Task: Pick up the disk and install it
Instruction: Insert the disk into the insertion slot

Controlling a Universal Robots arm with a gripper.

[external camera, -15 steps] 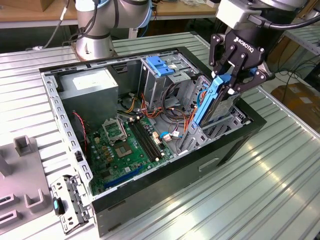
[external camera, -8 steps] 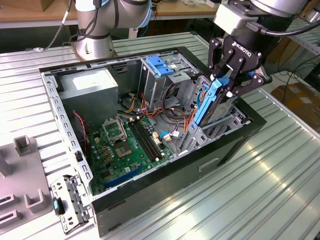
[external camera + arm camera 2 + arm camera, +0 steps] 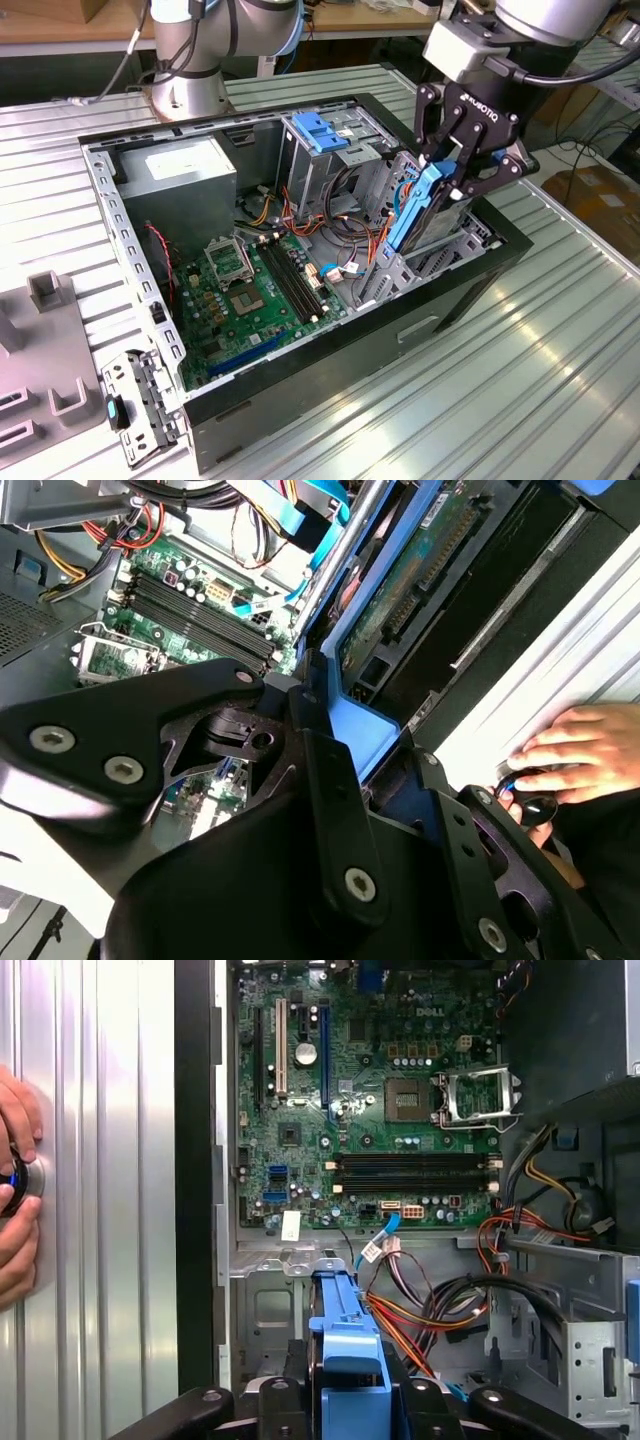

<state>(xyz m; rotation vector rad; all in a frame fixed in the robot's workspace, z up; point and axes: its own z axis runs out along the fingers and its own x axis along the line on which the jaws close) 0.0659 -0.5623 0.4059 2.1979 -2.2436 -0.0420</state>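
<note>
Pincer [image 3: 452, 185] clamps the disk [image 3: 413, 208] on edge in the exterior view, at the drive cage [image 3: 388, 278] on the exterior view's right of the open computer case [image 3: 300, 368] on the tabletop [image 3: 500, 400]. In the second wrist view, the disk [image 3: 405, 585] is in its grip and a hand [image 3: 575, 755] rests beside the case. In the first wrist view, the disk [image 3: 350, 1345] is near and the motherboard [image 3: 370, 1110] farther off.

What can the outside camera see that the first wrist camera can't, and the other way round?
Exterior view: the robot's grey base and a grey block on the table at the exterior view's left. First wrist view: a person's hand on the ribbed table. Both: the gripper shut on the disk, and the green motherboard.
</note>
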